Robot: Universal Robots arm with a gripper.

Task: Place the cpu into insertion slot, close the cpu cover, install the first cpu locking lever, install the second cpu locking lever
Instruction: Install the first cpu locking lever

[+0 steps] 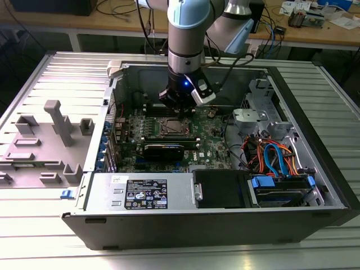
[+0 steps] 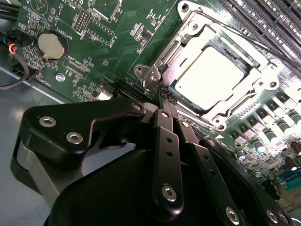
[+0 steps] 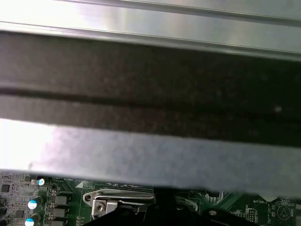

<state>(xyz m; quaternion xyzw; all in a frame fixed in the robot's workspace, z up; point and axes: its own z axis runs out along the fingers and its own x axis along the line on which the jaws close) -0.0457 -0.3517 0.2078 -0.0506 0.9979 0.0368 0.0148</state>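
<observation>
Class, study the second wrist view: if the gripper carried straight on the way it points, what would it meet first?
Most likely the corner of the cpu cover, where the gripper tip sits at the socket's edge; the cpu lies just beyond. Depth is unclear, so contact may already exist.

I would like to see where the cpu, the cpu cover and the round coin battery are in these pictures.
cpu [image 2: 211,77], second wrist view, on the middle of its bright metal top.
cpu cover [image 2: 256,74], second wrist view, on the frame's side bar.
coin battery [image 2: 52,45], second wrist view, on its round face.
</observation>
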